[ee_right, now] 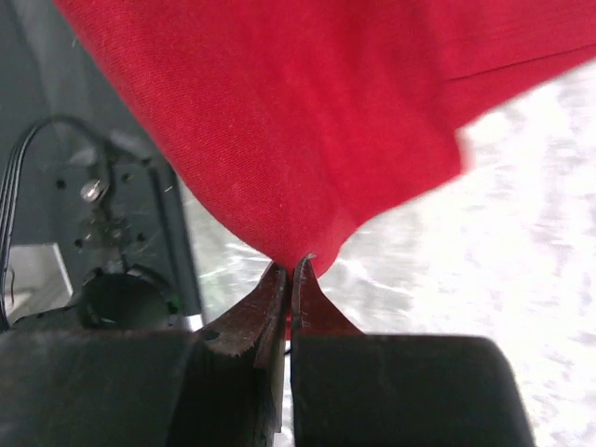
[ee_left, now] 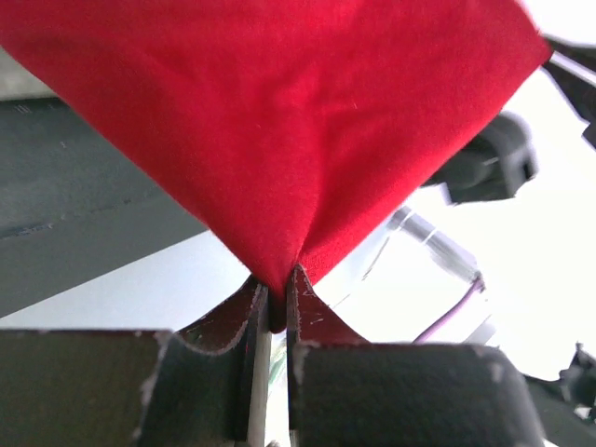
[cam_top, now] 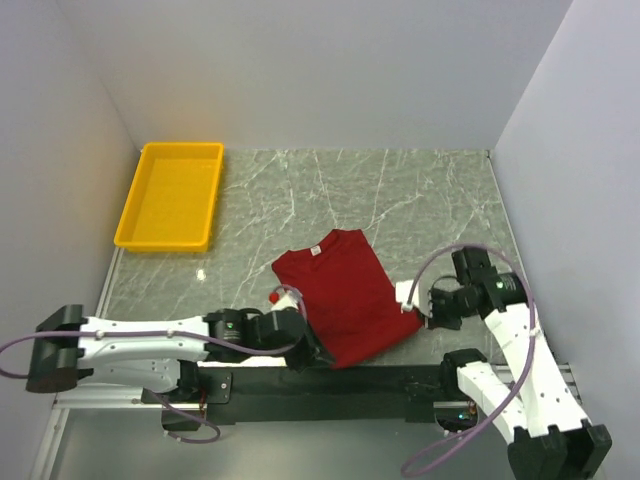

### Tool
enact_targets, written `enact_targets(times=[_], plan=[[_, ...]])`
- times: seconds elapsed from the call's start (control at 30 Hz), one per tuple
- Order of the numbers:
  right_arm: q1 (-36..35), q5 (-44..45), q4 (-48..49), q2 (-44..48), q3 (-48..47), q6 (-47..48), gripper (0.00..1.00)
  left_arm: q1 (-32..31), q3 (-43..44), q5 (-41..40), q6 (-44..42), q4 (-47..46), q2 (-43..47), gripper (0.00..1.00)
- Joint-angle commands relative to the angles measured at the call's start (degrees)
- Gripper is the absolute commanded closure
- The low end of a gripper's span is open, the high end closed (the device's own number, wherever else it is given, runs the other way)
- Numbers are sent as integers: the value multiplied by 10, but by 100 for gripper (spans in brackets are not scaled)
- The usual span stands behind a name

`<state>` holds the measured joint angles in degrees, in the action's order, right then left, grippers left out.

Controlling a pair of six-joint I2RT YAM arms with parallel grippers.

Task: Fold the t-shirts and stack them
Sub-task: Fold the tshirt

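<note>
T-shirt [cam_top: 340, 290] near corners pinched by left hand [ee_left: 277, 296], right hand [ee_right: 291, 275]

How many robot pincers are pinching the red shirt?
2. The left pincer is shut on the near-left corner of the red t-shirt. The right pincer is shut on its right corner. No other pincers show in any view.

T-shirt [ee_left: 307, 121] ran off top edge in both wrist views; I couldn't make out sleeves or collar there. Cloth tip vanished inside pinch of left gripper [ee_left: 279, 291], likewise right gripper [ee_right: 291, 272]. Background in left wrist view blown out, blurred. Neck label [cam_top: 316, 250] too small for me to read from above.
</note>
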<state>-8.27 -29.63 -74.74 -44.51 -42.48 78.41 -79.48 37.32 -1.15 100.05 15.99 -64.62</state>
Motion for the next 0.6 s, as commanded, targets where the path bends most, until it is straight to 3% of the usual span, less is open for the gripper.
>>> enact_targets(times=[0.0, 0.27, 0.4, 0.57], plan=[[0, -31, 26, -47, -86, -53, 100, 22, 21, -76, 27, 75, 59, 99], [-8, -97, 82, -260, -268, -104, 100, 194, -11, -46, -58, 48, 134, 99], [-20, -114, 111, -348, -332, -142, 100, 304, 13, -1, -120, 30, 102, 99], [-35, -113, 145, -418, -391, -176, 100, 365, 51, 14, -167, 34, 49, 99]])
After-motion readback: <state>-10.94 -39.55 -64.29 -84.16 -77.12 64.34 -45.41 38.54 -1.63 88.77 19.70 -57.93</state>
